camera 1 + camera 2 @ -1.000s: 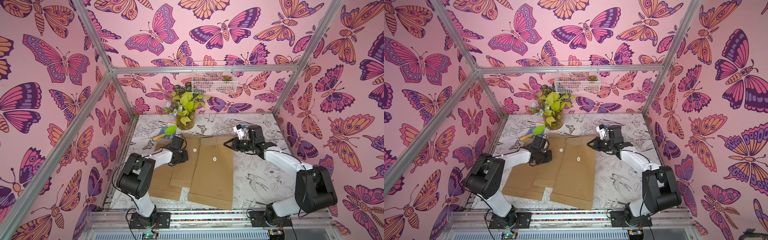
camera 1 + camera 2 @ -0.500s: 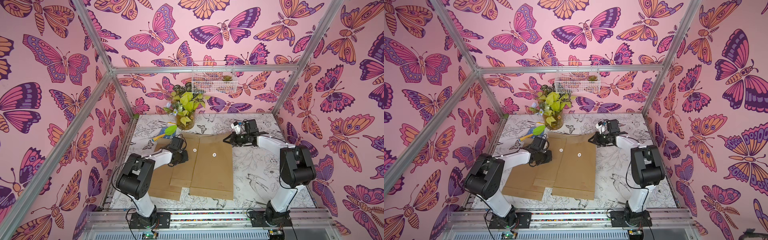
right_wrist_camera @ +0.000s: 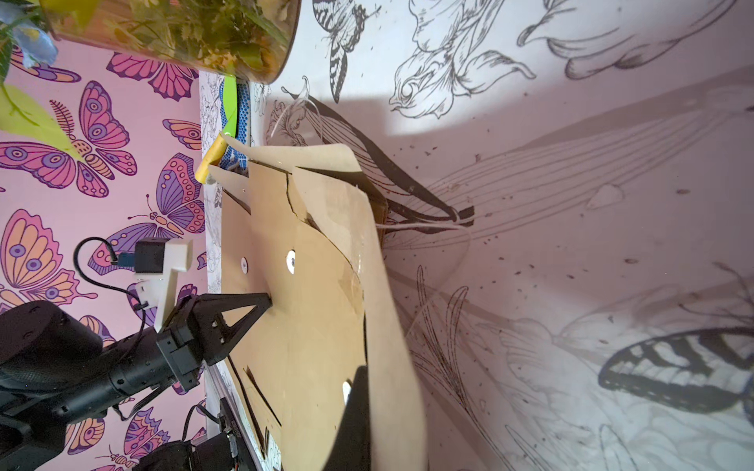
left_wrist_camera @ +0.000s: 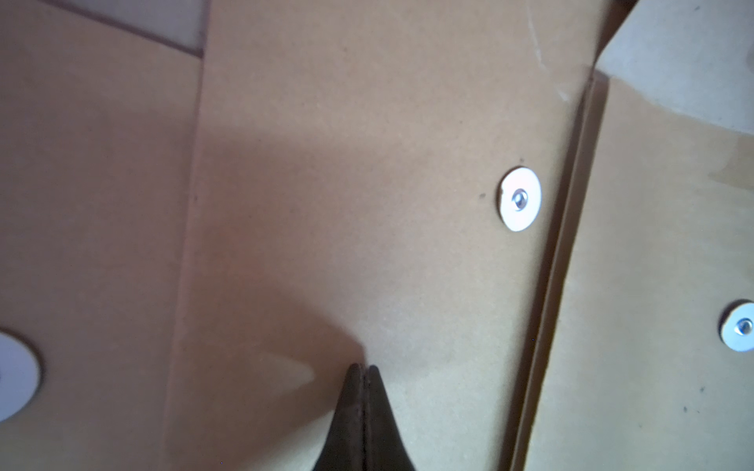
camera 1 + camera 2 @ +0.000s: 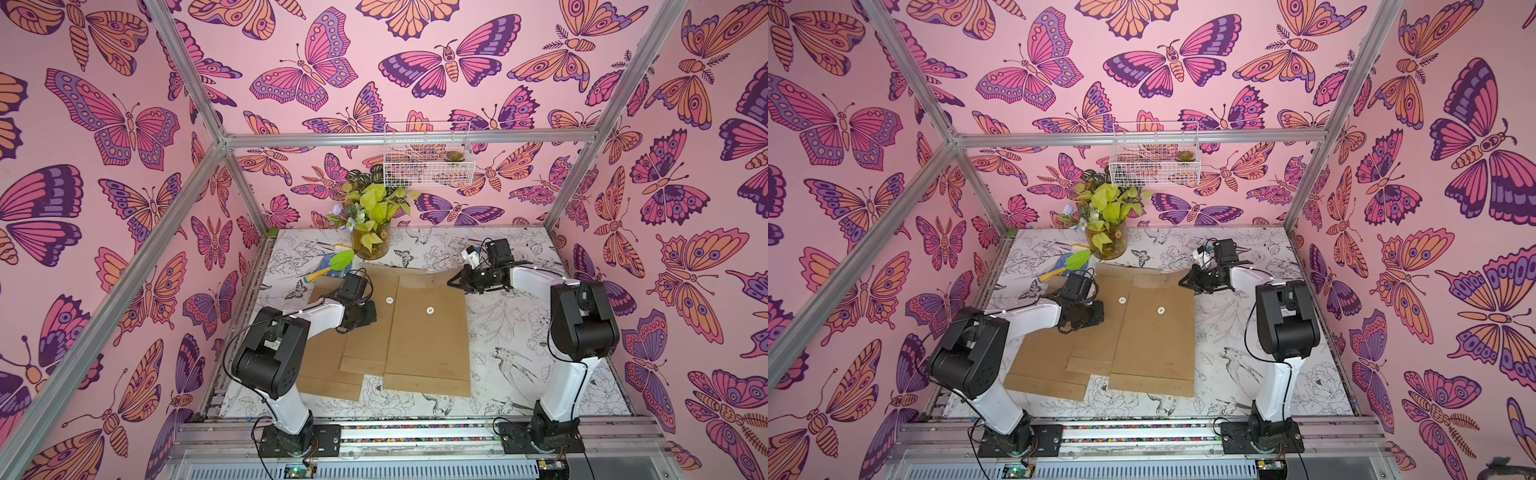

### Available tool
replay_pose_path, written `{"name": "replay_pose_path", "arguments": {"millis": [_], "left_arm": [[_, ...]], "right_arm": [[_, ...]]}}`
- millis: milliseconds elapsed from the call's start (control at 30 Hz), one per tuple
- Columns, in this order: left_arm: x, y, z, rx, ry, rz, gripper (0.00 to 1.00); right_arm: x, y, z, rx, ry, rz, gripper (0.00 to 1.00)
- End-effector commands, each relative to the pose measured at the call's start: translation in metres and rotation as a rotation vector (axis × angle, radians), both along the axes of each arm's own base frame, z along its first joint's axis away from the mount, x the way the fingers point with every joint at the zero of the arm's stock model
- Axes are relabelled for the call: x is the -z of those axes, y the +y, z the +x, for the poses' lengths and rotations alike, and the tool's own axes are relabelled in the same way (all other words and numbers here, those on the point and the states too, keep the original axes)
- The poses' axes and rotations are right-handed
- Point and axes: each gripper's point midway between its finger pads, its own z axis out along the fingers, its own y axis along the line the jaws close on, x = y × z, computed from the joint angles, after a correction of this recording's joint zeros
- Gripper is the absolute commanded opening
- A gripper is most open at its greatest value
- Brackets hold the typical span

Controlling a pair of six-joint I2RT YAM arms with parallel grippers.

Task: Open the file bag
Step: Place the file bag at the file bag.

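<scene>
- One of three overlapped, the top bag lies flat on the table, right of the others.
- The right gripper pinches its flap by the corner, we judge to peel it open.
- The left gripper, closed and empty, presses the middle bag, likely pinning it against the pull.

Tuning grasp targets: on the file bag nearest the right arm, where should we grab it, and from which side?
Take the flap at its far corner nearest the right gripper, coming in low from that side. It curls up off the table there; the rest of the file bag lies flat, offering no edge. That gripper is shut on the corner.
</scene>
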Motion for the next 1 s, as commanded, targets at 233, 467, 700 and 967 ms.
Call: {"name": "replay_pose_path", "arguments": {"millis": [233, 467, 700, 967], "left_arm": [[0.028, 0.017, -0.031, 0.008, 0.125, 0.078, 0.00], [0.026, 0.018, -0.030, 0.010, 0.121, 0.081, 0.00], [0.017, 0.014, -0.025, 0.011, 0.103, 0.062, 0.00], [-0.007, 0.004, -0.014, 0.030, 0.049, 0.020, 0.13]], "right_arm": [[0.000, -0.007, 0.025, 0.016, -0.090, 0.006, 0.00], [0.014, -0.009, 0.025, -0.009, -0.062, -0.016, 0.04], [0.024, -0.024, 0.026, 0.019, -0.041, -0.087, 0.25], [0.032, -0.050, 0.024, 0.050, -0.036, -0.225, 0.37]]}}
